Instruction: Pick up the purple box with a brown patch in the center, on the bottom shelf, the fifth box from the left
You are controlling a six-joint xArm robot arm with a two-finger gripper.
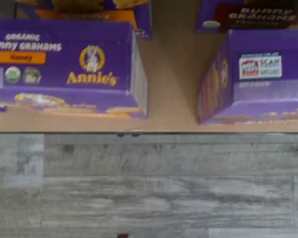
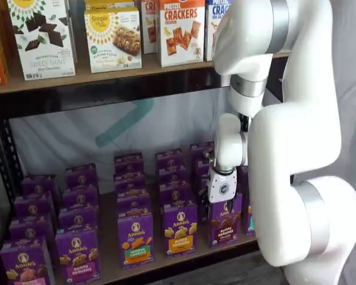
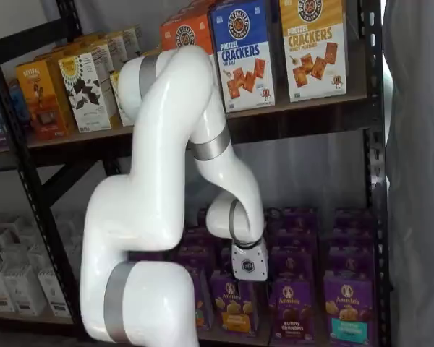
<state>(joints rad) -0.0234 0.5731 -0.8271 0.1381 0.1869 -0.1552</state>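
The purple box [image 2: 225,221] stands in the front row of the bottom shelf [image 2: 184,261], with dark brown cookies on its front. In a shelf view it also shows [image 3: 291,309]. My gripper [image 2: 222,205] hangs just in front of its upper left corner, and its white body shows in both shelf views [image 3: 247,280]. The fingers are dark against the boxes, so no gap can be made out. In the wrist view the purple box [image 1: 260,74] is seen from above beside a honey carton [image 1: 64,64], with bare board [image 1: 169,84] between them.
More purple cartons fill the rows behind and to both sides [image 2: 135,237] [image 3: 347,311]. An upper shelf [image 2: 107,80] with cracker boxes lies overhead. A black upright [image 3: 376,181] stands at the right. Grey plank floor [image 1: 149,183] lies below the shelf edge.
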